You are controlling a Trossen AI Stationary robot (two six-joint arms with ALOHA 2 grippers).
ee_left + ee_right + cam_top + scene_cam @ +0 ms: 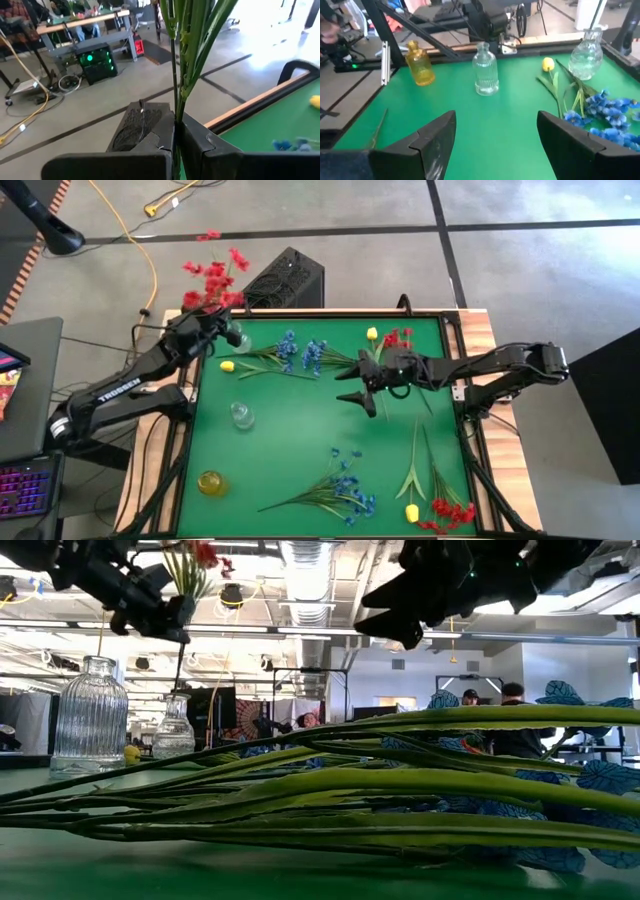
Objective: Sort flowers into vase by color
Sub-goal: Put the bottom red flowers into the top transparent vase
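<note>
left hand (207, 320) pinching red flower spray (213, 280) stem, blossoms cut off in wrist view.
right hand (362, 385) spread over green counter (300, 440); blue flowers (602, 112) just beyond it.

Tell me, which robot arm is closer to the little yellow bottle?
Left. The left end effector holds the red flowers above the table's far left corner, on the yellow bottle's side. The right end effector hovers open mid-table, its arm farther off.

Yellow cable (150, 265), black case (285, 280)
</note>
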